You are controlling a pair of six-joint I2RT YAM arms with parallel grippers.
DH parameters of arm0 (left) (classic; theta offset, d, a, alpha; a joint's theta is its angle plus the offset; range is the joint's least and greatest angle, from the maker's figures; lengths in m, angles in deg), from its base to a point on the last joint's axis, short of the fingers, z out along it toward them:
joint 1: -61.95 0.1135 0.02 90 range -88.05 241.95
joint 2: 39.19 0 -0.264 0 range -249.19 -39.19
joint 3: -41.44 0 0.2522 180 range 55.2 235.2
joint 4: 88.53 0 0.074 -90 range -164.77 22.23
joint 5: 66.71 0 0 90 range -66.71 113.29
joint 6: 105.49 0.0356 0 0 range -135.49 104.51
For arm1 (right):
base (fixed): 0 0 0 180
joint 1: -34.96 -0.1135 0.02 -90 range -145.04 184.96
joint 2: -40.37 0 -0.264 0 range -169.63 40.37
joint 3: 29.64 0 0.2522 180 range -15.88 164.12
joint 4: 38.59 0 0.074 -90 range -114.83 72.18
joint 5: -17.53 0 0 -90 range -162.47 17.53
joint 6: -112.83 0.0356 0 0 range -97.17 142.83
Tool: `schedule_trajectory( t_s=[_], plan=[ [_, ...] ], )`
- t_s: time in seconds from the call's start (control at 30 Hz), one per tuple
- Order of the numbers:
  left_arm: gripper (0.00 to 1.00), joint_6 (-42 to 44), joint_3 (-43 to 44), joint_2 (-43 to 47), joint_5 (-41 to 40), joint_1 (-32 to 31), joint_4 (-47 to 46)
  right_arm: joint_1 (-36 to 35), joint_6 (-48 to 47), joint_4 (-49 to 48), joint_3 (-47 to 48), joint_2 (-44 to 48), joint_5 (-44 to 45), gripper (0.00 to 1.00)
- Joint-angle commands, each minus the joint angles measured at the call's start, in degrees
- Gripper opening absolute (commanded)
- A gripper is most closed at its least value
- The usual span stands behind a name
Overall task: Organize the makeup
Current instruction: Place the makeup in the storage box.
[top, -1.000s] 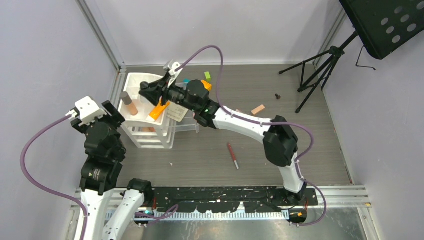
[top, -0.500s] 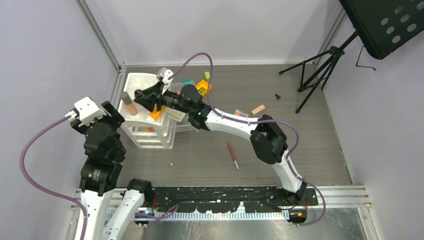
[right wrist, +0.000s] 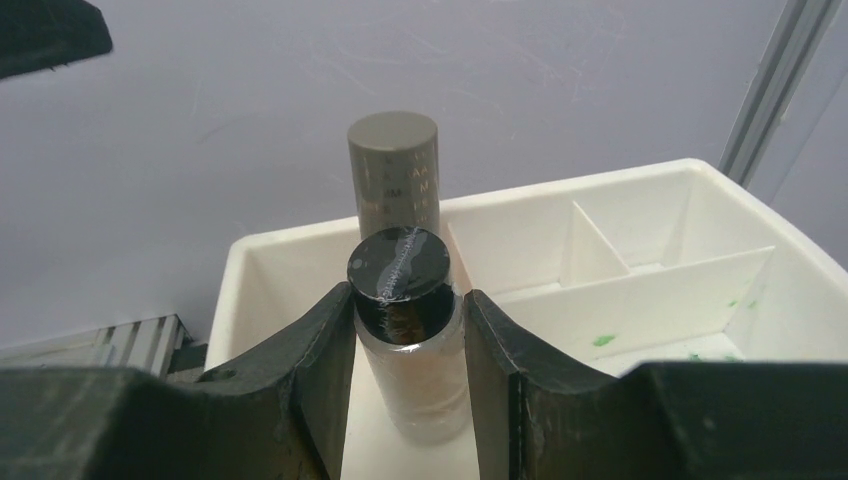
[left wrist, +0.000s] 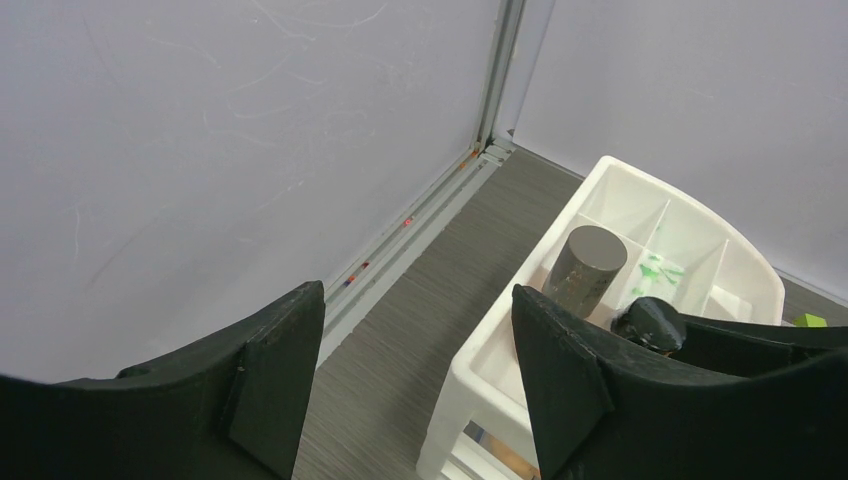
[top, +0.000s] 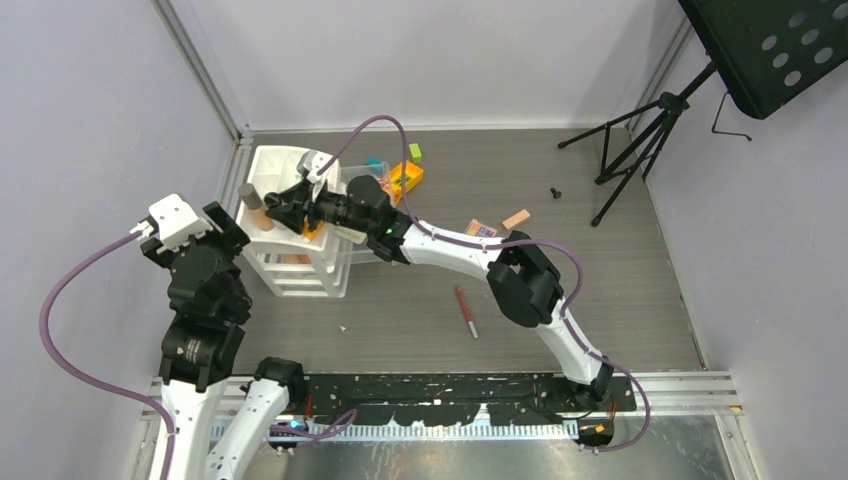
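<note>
My right gripper (right wrist: 408,300) is shut on a small frosted bottle with a black cap (right wrist: 415,380), held upright over the near-left compartment of the white organizer (right wrist: 640,290). Just left of the bottle, a beige tube with a grey cap (right wrist: 393,170) stands in that organizer (top: 268,160). An orange tube (top: 314,230) lies in the organizer under my right wrist. On the floor lie a red pencil (top: 466,312), a small palette (top: 480,229) and a beige tube (top: 516,218). My left gripper (left wrist: 415,340) is open and empty, just left of the organizer (left wrist: 520,330).
A yellow-and-red toy brick (top: 405,180), a green block (top: 414,151) and a teal block (top: 373,161) lie to the right of the organizer. A black tripod (top: 630,140) stands at the back right, with a small black piece (top: 554,191) near it. Walls close in on the left and at the back.
My right gripper has carried the black-capped bottle leftward over the organizer, closer to the standing beige tube. The left arm has not moved.
</note>
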Motion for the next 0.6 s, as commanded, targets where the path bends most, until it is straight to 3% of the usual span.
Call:
schedule_trajectory(
  t_s=[0.0, 0.27, 0.57],
  plan=[
    [0.71, 0.4, -0.2, 0.4, -0.6, -0.2, -3.3, -0.3, -2.7, -0.8, 4.1, -0.2, -0.4, 0.16],
    [0.71, 0.4, -0.3, 0.4, -0.4, -0.2, -3.3, -0.5, -3.2, -0.8, 3.8, -0.6, 0.3, 0.37],
    [0.71, 0.5, -0.3, 0.2, -0.3, -0.2, -3.3, -0.5, -3.7, -1.4, 3.1, 0.0, 0.6, 0.50]
  ],
)
